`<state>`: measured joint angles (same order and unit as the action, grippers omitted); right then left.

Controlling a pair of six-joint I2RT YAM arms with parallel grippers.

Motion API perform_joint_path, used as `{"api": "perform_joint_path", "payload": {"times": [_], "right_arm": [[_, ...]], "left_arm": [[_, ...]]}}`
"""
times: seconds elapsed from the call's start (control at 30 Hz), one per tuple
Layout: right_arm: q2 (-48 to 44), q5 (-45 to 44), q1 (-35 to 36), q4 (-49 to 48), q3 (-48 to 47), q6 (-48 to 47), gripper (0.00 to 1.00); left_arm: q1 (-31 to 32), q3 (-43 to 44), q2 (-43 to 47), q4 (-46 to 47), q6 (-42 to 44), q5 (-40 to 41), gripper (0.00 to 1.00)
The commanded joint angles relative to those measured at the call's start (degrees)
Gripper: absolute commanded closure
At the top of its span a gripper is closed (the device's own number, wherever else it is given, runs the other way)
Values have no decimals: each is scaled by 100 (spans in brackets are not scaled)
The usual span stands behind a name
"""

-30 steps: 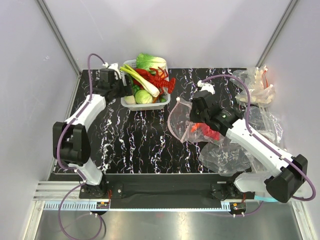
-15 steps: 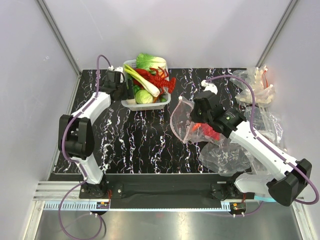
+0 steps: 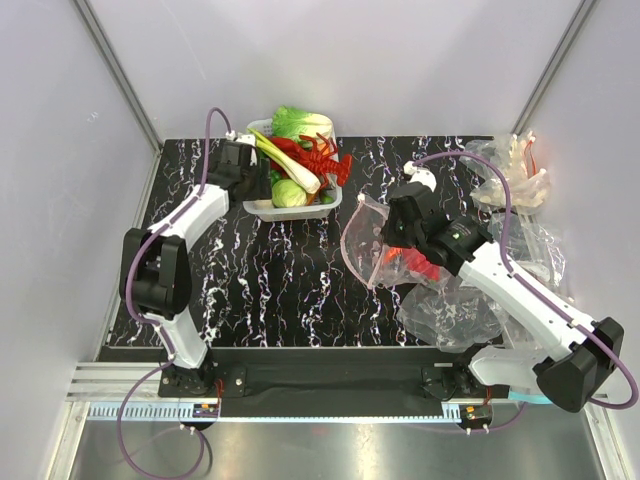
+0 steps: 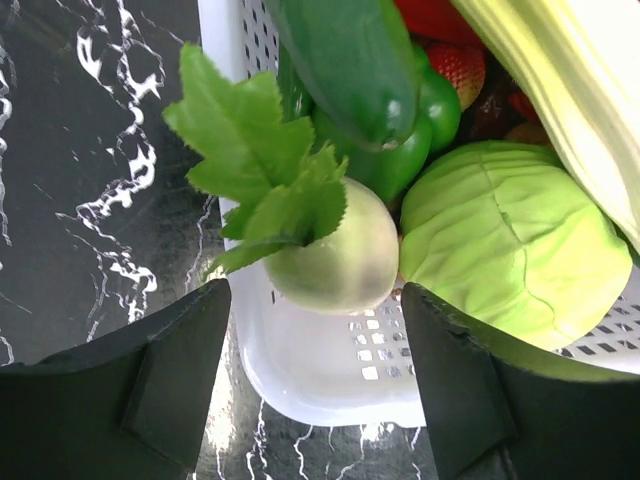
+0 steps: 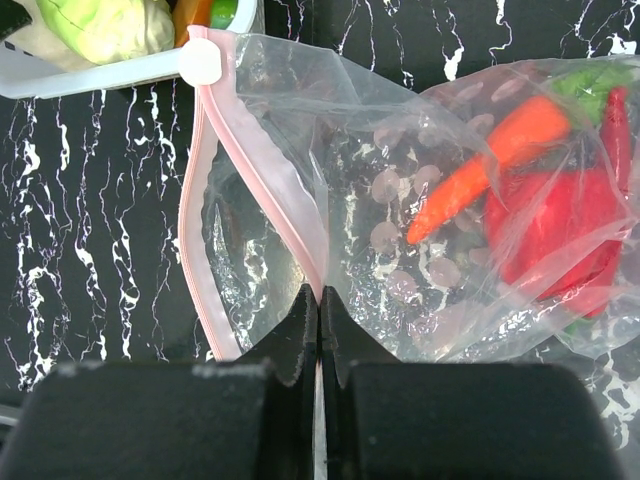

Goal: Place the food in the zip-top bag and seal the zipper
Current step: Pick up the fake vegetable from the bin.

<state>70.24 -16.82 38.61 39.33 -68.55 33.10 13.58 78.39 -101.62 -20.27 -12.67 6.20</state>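
Observation:
The dotted zip-top bag (image 3: 378,250) hangs open from my right gripper (image 3: 392,238), which is shut on its pink zipper strip (image 5: 262,165). Inside the bag lie a red pepper (image 5: 560,225) and an orange carrot (image 5: 480,165). The white basket (image 3: 262,209) at the back holds the red lobster (image 3: 325,160), leek (image 3: 285,160), cabbage (image 4: 515,240) and a pale green leafy turnip (image 4: 335,255). My left gripper (image 4: 315,400) is open at the basket's left corner, its fingers (image 4: 180,380) either side of the turnip but short of it.
Plain clear bags (image 3: 450,315) lie under my right arm. More crumpled bags (image 3: 510,180) sit at the back right by the wall. The dark marbled table (image 3: 270,280) runs to grey walls on both sides.
My left gripper has come down at the basket's left corner. My right gripper with the bag has risen slightly and holds about still.

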Motion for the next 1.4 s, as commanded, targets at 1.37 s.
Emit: {"api": "perform_joint_path", "payload": {"times": [1.37], "right_arm": [[219, 100, -20, 13, -563, -85, 100]], "left_arm": [[250, 98, 1636, 102, 186, 514, 62]]}}
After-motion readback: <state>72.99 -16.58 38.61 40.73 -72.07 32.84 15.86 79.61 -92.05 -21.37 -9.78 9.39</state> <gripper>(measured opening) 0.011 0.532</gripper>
